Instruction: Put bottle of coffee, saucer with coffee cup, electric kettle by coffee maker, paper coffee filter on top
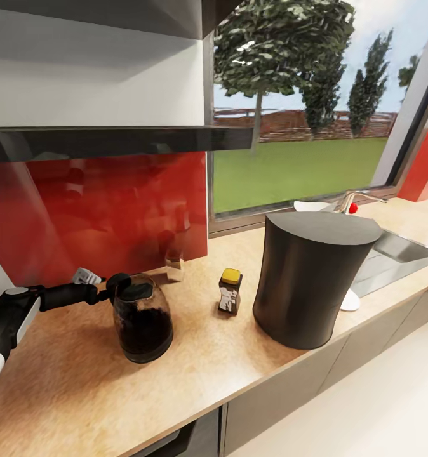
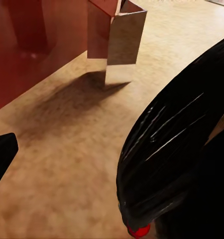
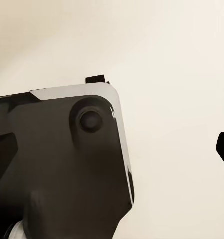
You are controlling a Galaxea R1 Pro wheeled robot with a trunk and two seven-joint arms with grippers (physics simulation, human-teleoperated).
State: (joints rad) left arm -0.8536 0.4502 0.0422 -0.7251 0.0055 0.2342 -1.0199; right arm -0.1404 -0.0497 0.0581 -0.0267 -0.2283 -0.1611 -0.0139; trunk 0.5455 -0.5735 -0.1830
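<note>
The tall dark grey coffee maker (image 1: 312, 279) stands on the tan countertop (image 1: 195, 374). To its left is the small brown bottle of coffee (image 1: 230, 292) with a yellow cap. Further left sits the dark glass electric kettle (image 1: 142, 317), whose black top also looms in the left wrist view (image 2: 176, 149). My left gripper (image 1: 110, 292) (image 2: 112, 159) is open at the kettle's handle, with one fingertip (image 2: 1, 154) showing. A shiny square container stands by the red backsplash. A white saucer (image 1: 351, 301) peeks out by the coffee maker's base. My right gripper (image 3: 112, 149) hangs open over pale floor.
A steel sink (image 1: 398, 254) with a faucet (image 1: 354, 200) lies right of the coffee maker. A white piece (image 1: 312, 206) shows behind the machine's top. A dark grey shelf slab (image 1: 112, 139) runs above the backsplash (image 1: 93, 209). Part of the robot's dark body (image 3: 57, 164) lies under the right gripper.
</note>
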